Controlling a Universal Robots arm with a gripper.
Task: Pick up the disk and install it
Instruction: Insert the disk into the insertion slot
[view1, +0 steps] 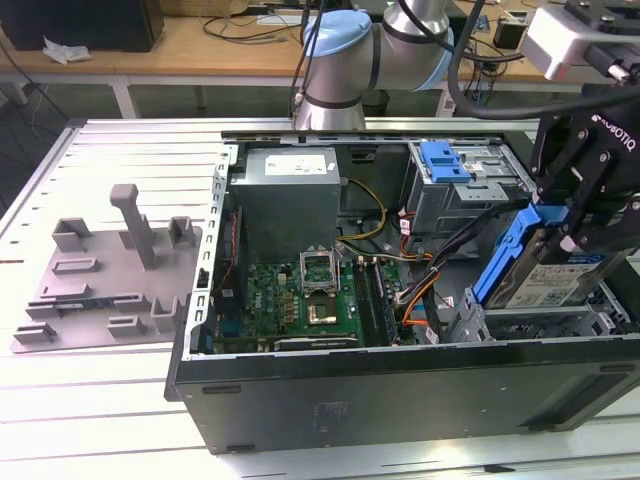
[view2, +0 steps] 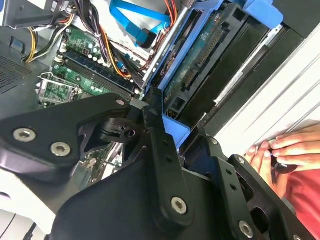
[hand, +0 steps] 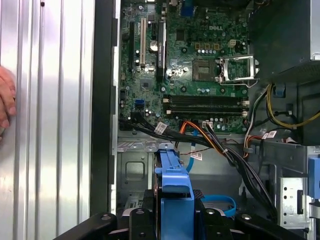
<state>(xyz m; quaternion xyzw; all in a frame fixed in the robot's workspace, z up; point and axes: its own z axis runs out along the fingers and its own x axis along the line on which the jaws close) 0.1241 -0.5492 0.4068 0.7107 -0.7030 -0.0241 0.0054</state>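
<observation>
Exterior view: we see the tool (view1: 570, 235) clamped on the disk (view1: 550, 280), holding it by its blue bracket (view1: 505, 262). The disk is tilted, its lower edge just above the drive bay (view1: 540, 322) at the computer case (view1: 400, 390) end on the exterior view's right.

Second wrist view: the disk's long axis runs straight away from the fingers (view2: 159, 140) gripping it.

First wrist view: the bracket sits edge-on, the bay beyond.

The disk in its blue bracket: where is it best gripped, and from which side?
Probably at the upper end of the disk, pinched across its thin body with a finger on each flat face, coming from above. It hangs tilted on edge over the case, and the gripper is shut on it this way.
</observation>
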